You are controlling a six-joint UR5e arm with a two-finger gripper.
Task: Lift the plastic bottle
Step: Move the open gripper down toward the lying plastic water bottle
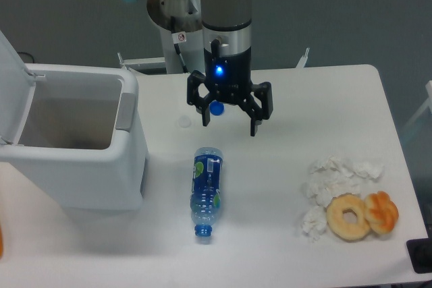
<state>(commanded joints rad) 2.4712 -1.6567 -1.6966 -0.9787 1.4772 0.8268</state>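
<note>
1. Bottle (205, 192): lies on its side on the table (324, 106), neck toward the camera, just right of the bin (74, 146).
2. Gripper (229, 121): above the table beyond the bottle, fingers spread wide, holding nothing.
3. Cap (217, 108): small, blue, seen between the fingers; leave it.
4. Step advised: travel over the labelled middle, set fingers across the bottle's width, descend, close gently.
</note>
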